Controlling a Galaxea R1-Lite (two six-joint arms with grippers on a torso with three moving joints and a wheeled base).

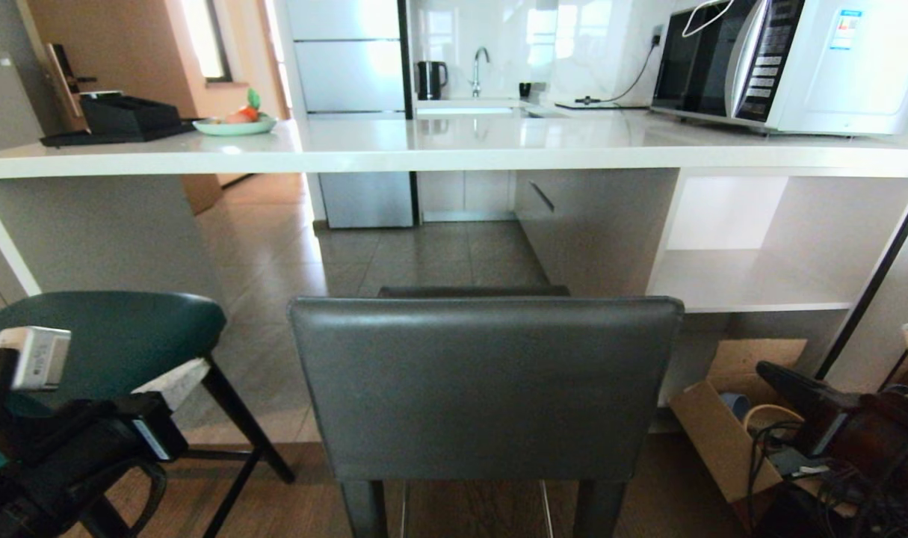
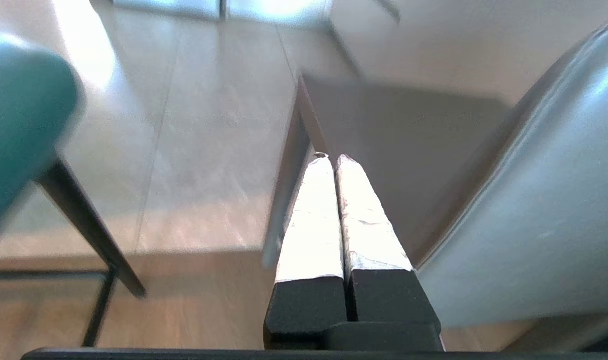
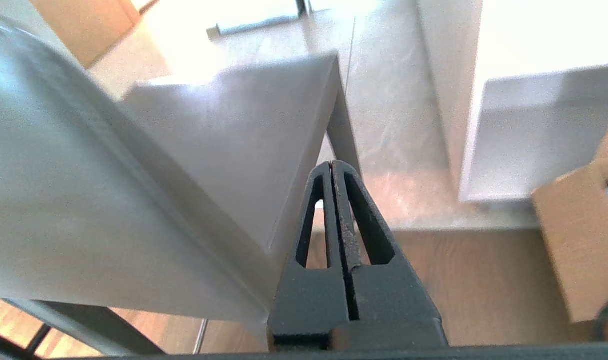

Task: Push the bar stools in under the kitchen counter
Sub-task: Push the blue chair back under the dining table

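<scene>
Here, both tools pinched closed beside grey stool point(image 1: 486, 385), cardboard box point(image 1: 715, 437) holding cables

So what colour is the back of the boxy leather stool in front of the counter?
Dark grey; the boxy leather stool shows best in the head view.

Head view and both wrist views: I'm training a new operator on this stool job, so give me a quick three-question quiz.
1. True or false: the grey stool stands directly in front of the robot.
2. Which stool is on the robot's left: A) teal stool B) grey stool?
3. Fill in: the fingers of the left hand and right hand are ____.

Key: 1 true; 2 A; 3 shut.
</scene>
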